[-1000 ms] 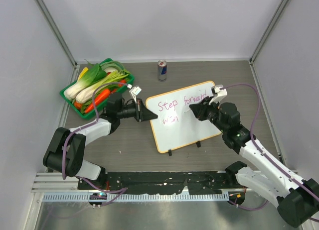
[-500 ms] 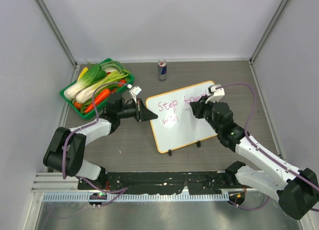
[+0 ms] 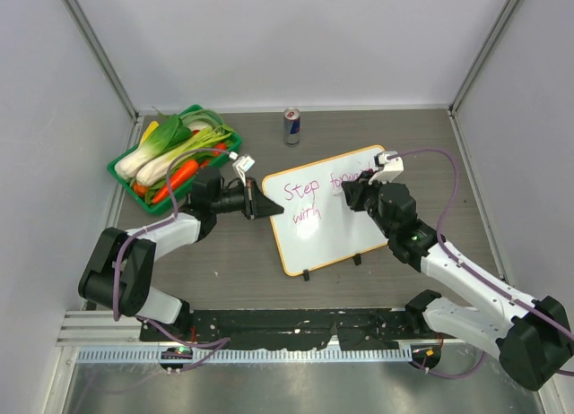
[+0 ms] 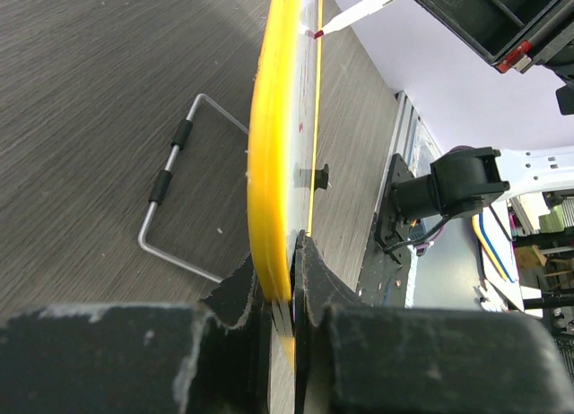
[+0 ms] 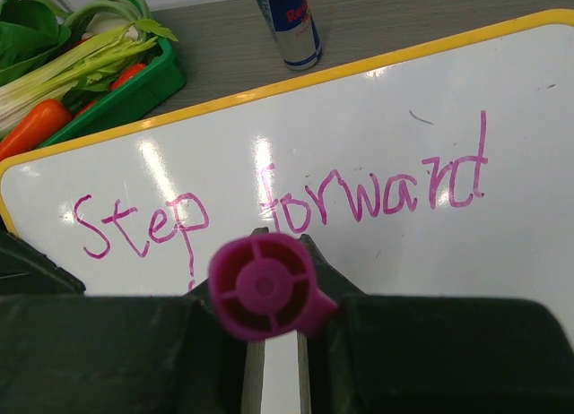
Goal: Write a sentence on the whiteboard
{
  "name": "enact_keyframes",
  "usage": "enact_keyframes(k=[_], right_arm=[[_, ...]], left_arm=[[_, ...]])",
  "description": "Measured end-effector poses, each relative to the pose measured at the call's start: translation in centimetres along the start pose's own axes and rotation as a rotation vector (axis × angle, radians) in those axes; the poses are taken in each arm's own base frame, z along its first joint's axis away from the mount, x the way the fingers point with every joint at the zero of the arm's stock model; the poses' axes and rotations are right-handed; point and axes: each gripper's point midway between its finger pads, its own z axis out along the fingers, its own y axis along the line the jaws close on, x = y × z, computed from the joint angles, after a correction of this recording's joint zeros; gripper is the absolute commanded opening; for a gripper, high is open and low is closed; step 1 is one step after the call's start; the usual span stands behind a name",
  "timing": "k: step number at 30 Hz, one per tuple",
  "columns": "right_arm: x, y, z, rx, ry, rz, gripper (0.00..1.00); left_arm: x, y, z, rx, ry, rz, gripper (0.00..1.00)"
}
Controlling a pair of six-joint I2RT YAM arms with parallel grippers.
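White arms [image 3: 466, 284], black joints [image 3: 117, 271] (purple cables [image 3: 421, 151] too).

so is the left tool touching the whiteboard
Touching. The left wrist view shows the left tool clamped on the whiteboard, with one finger pressed against each side of its yellow edge.

A green crate [image 5: 139, 87] of leeks [image 3: 175, 145] and carrots [image 3: 184, 173] sits at the table's [image 3: 242, 257] far left. A can [image 3: 291, 125] stands upright near the back edge, well apart from it.
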Motion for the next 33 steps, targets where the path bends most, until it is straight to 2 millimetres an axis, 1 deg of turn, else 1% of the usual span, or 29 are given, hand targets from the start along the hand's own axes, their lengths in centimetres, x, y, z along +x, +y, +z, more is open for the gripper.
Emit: enact_keyframes(k=[15,33], right_arm=[[0.2,0.0,0.0,-0.002,0.008,0.008,0.01],[2.5,-0.4,-1.4,-0.015,0.067,0.022,0.01]], left_arm=[[0.1,0.1,0.0,0.0,0.002,-0.003,0.0],[0.1,0.2,0.0,0.005,0.003,-0.002,0.0]])
